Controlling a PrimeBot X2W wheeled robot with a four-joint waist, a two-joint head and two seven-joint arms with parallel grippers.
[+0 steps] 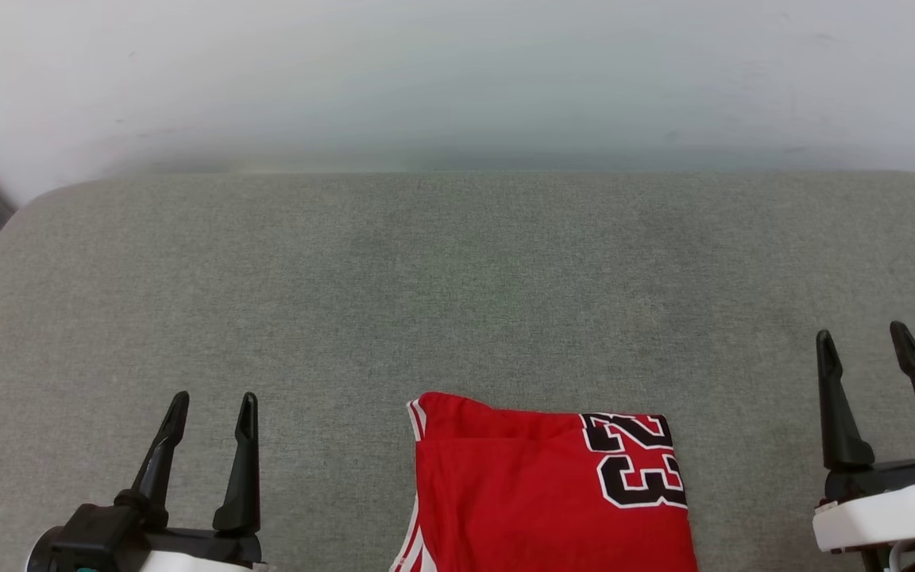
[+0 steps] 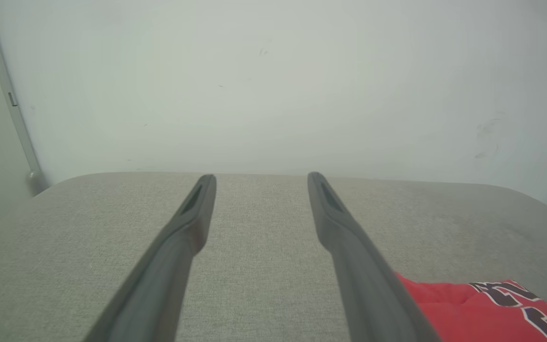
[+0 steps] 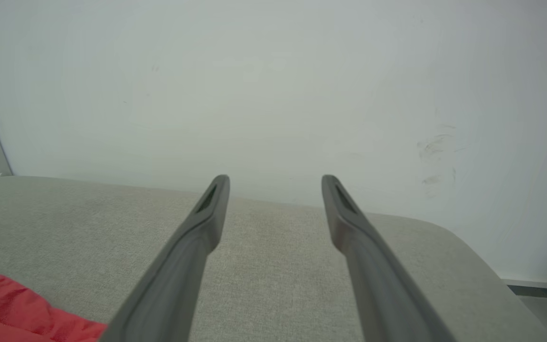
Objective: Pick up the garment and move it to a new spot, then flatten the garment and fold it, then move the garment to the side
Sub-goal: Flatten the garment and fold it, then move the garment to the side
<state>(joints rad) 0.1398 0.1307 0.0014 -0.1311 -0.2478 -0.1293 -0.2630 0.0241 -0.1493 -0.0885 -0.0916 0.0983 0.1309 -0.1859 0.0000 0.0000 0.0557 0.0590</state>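
Left gripper [image 1: 211, 405], jaws apart and empty, flanks the red jersey [image 1: 537, 492]. The jersey lies in a soft, neat rectangle, black white-edged "23" uppermost, between both sets of jaws and touching neither. It looks folded, awaiting its move aside. Right gripper [image 1: 862, 338] stands equally wide over the coarse grey woven pad [image 1: 457, 278].

Red garment [image 1: 521, 492] with black white-outlined numerals, on grey cloth surface [image 1: 426, 302]
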